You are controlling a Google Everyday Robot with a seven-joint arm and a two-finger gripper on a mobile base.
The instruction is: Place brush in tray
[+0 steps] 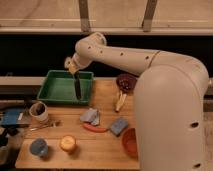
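Note:
The green tray [55,87] sits at the back left of the wooden table. My gripper [74,69] hangs over the tray's right part and is opening on the dark brush [78,86], which hangs straight down from it. The brush's lower end is at about the level of the tray's inside, near its right side. I cannot tell whether it touches the tray floor.
On the table are a red-orange elongated item [95,128], grey-blue cloths [91,116], a blue sponge [119,125], an orange bowl [130,141], a dark bowl [126,81], a banana-like item [120,101], a cup [38,111], a blue cup [38,147] and an orange [67,144].

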